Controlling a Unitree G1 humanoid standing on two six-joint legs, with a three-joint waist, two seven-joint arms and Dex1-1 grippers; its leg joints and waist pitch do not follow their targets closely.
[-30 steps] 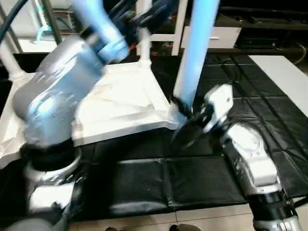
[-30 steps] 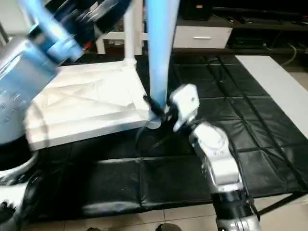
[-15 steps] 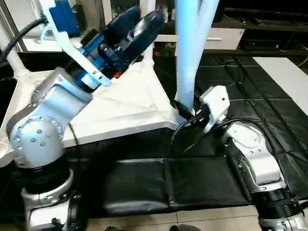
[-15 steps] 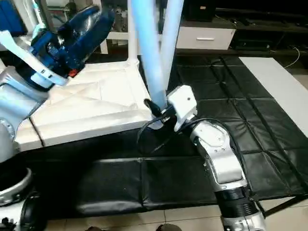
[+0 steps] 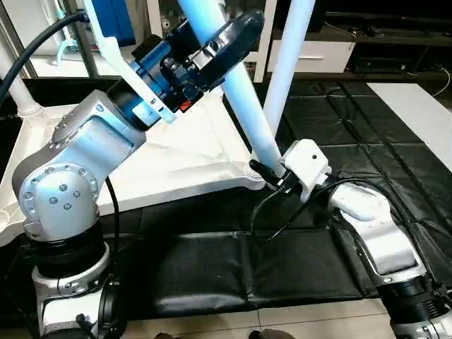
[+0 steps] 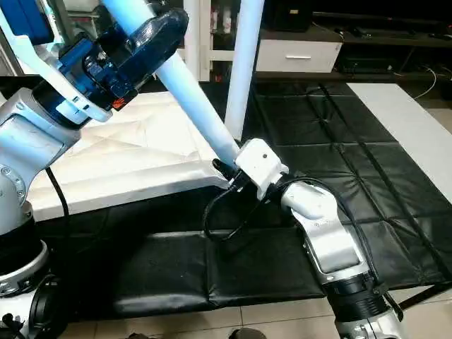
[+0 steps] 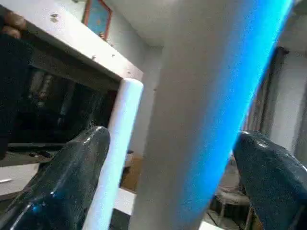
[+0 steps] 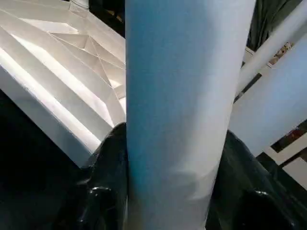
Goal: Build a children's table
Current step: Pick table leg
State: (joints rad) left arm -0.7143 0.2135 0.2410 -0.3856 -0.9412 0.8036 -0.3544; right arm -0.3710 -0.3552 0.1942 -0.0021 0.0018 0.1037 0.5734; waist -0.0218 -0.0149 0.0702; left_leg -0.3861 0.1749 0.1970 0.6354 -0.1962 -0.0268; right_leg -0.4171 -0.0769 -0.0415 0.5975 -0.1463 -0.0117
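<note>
The children's table top (image 5: 176, 152) lies upside down on the mat, ribbed underside up. My right gripper (image 5: 267, 169) is shut on the lower end of a white leg (image 5: 247, 120) at the near right corner; the leg leans up and to the left. My left gripper (image 5: 212, 35) is open around that leg's upper part, its fingers (image 7: 72, 177) standing off the tube (image 7: 206, 120). In the right wrist view both fingers (image 8: 108, 182) press the leg (image 8: 177, 105). Another leg (image 5: 286, 70) rises upright just behind, its foot hidden. A leg (image 5: 15, 88) stands in the far left corner.
A black padded mat (image 5: 282, 261) covers the work surface, with tiled floor at its near edge. A black cable (image 5: 265, 219) loops below my right wrist. A white panel (image 5: 417, 106) lies at the right. Cabinets and a white drawer unit (image 5: 311, 53) stand behind.
The leg in my right gripper has tipped from upright to leaning left. My left arm has moved slightly and its open gripper now sits around the leg's upper part. The camera barely shifted.
</note>
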